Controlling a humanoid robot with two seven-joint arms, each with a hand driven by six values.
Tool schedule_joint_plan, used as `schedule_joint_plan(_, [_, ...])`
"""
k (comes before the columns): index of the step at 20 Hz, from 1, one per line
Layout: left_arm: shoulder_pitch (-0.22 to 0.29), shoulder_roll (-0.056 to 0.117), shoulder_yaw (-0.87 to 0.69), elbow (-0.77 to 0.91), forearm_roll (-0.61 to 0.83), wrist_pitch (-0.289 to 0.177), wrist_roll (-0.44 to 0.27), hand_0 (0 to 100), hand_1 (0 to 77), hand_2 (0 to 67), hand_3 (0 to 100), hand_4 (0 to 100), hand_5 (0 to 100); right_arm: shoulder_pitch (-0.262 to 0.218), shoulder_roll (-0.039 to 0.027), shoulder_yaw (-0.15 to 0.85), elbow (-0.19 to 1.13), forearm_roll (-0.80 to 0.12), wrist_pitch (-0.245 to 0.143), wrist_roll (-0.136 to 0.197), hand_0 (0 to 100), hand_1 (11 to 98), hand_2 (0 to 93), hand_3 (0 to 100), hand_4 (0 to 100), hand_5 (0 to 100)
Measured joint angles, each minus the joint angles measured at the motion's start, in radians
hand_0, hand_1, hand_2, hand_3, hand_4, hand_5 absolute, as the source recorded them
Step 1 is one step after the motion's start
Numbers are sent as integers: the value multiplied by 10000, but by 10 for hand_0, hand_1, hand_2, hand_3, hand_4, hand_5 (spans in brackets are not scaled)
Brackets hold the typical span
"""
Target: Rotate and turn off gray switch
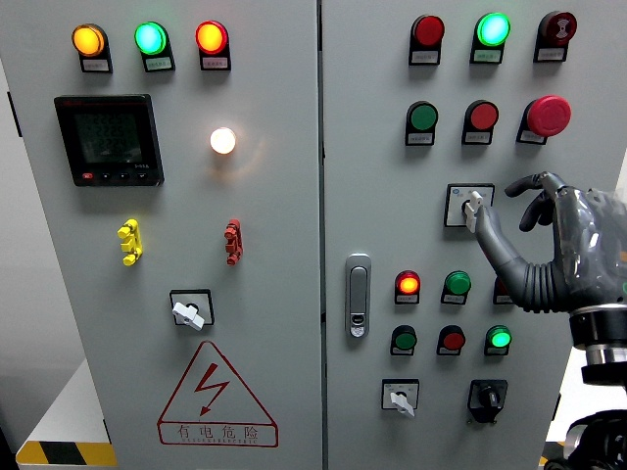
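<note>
I see my right hand (549, 245) beside the gray switch (472, 208), thumb touching its knob, fingers spread, four rotary switches on the panel (294, 411)

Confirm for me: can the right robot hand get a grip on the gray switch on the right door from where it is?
Probably yes. The right robot hand already has a fingertip at the gray switch, and nothing lies between them. The other fingers are spread, not closed on the knob.

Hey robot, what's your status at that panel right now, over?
Right hand fingers spread, fingertip touching the gray switch knob. Switch not gripped yet. Left hand out of view. Nothing in the way.
</note>
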Motion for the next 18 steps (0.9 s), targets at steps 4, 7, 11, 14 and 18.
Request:
schedule_joint_plan(4, [0,4,0,0,4,0,0,884,0,133,188,82,109,-401,-2,217,428,-20,62,741,0,343,260,422,330,596])
schedule_joint_plan(7, [0,5,0,0,3,0,0,884,0,133,188,82,109,-806,-20,381,698,-84,74,1255,0,353,203,326,216,437])
schedule_joint_plan(11, [0,7,0,0,4,0,0,884,0,133,188,82,109,-1220,-59,598,1102,-457,139,1758,0,362,94,193,82,253])
schedule_joint_plan(14, [0,7,0,0,5,0,1,884,0,133,188,82,109,-1373,-178,632,1295,-688,203,1853,0,353,69,137,69,194])
schedule_joint_plan(18, [0,6,-3,0,5,0,1,884,0,133,188,82,109,-1826,-240,664,1627,-710,219,2457,0,347,55,83,51,134])
